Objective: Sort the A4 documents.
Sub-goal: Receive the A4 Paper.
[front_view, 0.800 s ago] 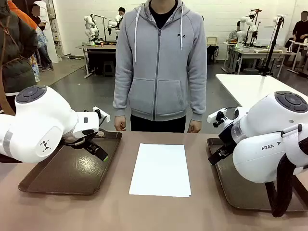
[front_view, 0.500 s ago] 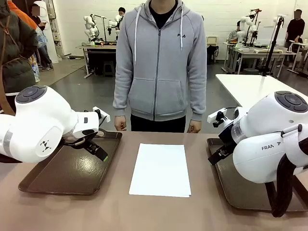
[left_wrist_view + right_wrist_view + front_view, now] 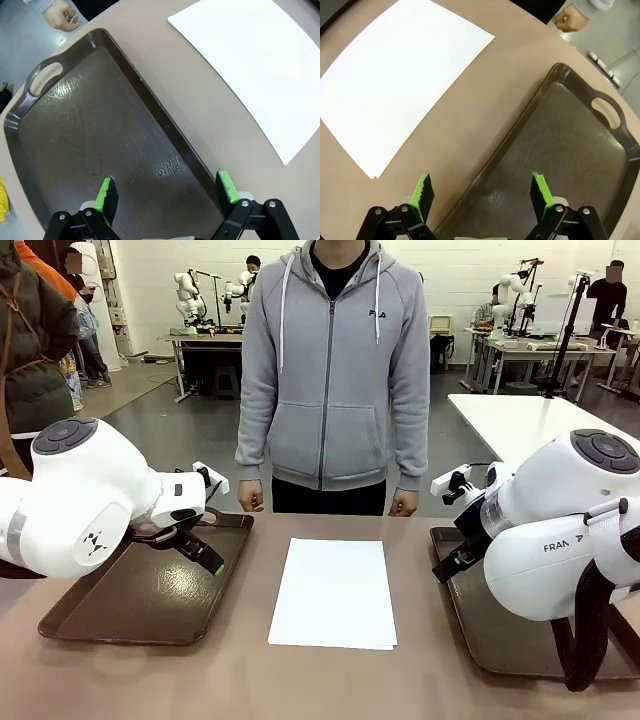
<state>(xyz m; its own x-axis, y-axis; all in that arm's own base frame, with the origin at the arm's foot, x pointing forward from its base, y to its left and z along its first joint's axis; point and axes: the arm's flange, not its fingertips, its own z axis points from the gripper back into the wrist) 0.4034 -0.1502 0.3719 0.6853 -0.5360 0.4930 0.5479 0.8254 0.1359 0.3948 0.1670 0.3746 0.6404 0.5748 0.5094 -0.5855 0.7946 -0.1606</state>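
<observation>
From where I stand, the thin stack of plain white A4 documents (image 3: 333,592) lies flat in the middle of the smooth tan tabletop (image 3: 320,685). Its long sides run away from the robot toward the far edge. At one near corner the edges sit slightly out of line, so there is more than one sheet. On either side of it sits a dark brown plastic tray with rounded corners and cut-out handles, the left tray (image 3: 120,610) and the right tray (image 3: 478,630). Both sit apart from the paper, with bare table between. The left gripper (image 3: 166,190) hangs tilted over the left tray's glossy floor, near the rim that faces the documents. Its jaws are spread wide with nothing between the green pads (image 3: 106,194). The right gripper (image 3: 481,194) hovers at the inner edge of the right tray. Its jaws are likewise wide apart and empty, with one finger above the table just beside the rim and the other above the tray's floor. Neither gripper touches the sheets. Across the table a person in a grey zip-up hooded sweatshirt (image 3: 332,370) stands facing the robot. The person's arms are down and both hands are loosely curled at the far edge, the hand nearer the left tray (image 3: 250,497) and the hand nearer the right tray (image 3: 404,504), clear of the paper.
</observation>
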